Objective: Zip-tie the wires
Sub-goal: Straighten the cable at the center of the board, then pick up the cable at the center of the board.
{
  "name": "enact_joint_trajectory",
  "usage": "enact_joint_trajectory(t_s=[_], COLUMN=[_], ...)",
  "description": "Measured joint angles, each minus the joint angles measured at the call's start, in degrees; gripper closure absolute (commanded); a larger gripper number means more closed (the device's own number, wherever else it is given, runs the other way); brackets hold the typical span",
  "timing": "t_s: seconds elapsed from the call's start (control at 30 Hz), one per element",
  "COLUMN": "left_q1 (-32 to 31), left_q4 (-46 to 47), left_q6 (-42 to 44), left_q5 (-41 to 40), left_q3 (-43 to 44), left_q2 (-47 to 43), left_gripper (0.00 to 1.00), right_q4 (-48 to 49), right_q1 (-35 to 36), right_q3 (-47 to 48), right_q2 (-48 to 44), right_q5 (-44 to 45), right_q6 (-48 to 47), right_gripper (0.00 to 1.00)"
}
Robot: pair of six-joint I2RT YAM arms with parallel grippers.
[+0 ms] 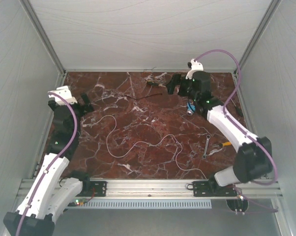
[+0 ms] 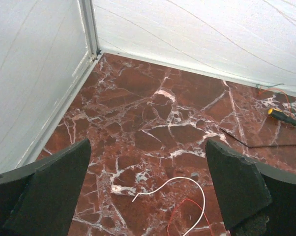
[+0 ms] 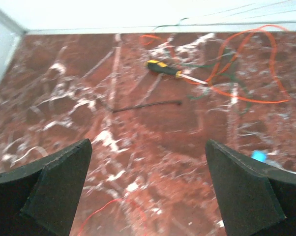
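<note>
The wires are thin strands on the red marble table. A long white strand point(image 1: 138, 143) snakes across the middle, and its end point(image 2: 187, 184) lies with a red strand point(image 2: 180, 211) between my left fingers. An orange-red tangle point(image 3: 251, 64) lies by the back wall. A short black zip tie point(image 3: 147, 105) lies flat ahead of my right gripper, and it also shows in the top view point(image 1: 145, 98). My left gripper point(image 1: 82, 104) is open and empty above the table at the far left. My right gripper point(image 1: 175, 84) is open and empty near the back.
A yellow-and-black screwdriver point(image 3: 162, 68) lies beside the orange tangle; it also shows in the left wrist view point(image 2: 283, 117). A small blue object point(image 1: 190, 109) sits under the right wrist. A wrench point(image 1: 206, 146) and an orange-handled tool point(image 1: 224, 144) lie at the right. White walls enclose three sides.
</note>
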Motion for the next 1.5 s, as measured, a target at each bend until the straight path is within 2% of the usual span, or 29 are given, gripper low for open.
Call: enact_joint_trajectory(t_s=[0.2, 0.43, 0.5, 0.8, 0.87, 1.13, 1.37, 1.5], left_q1=[0.00, 0.00, 0.00, 0.00, 0.00, 0.00, 0.00, 0.00], left_q4=[-2.54, -4.37, -4.74, -5.66, -5.68, -5.75, -5.77, -5.79], left_q6=[-1.01, -0.96, -0.94, -0.92, -0.90, -0.90, -0.90, -0.90], left_q5=[3.30, 6.86, 8.04, 10.88, 11.15, 12.33, 12.68, 12.85], left_q3=[0.44, 0.44, 0.46, 1.16, 1.29, 1.29, 1.29, 1.29], left_q2=[-0.02, 0.48, 0.81, 1.60, 1.60, 1.95, 2.05, 2.25], left_gripper=[0.00, 0.00, 0.00, 0.00, 0.00, 0.00, 0.00, 0.00], right_q4=[0.70, 1.44, 1.88, 2.43, 2.43, 2.27, 2.21, 2.21], right_q1=[-6.32, -6.95, -6.86, -6.84, -6.84, -6.84, -6.84, -6.84], right_q3=[5.73, 11.10, 11.82, 16.24, 17.81, 23.28, 24.17, 24.22], right_q2=[11.63, 22.93, 25.46, 34.07, 35.63, 40.96, 43.08, 43.76], right_q5=[0.24, 0.39, 0.37, 1.79, 2.38, 6.75, 8.92, 9.29], right_q6=[-4.46, -12.39, -14.21, -18.16, -18.27, -17.99, -17.94, -17.92], right_gripper=[0.02, 0.07, 0.11, 0.47, 0.52, 0.62, 0.73, 0.74])
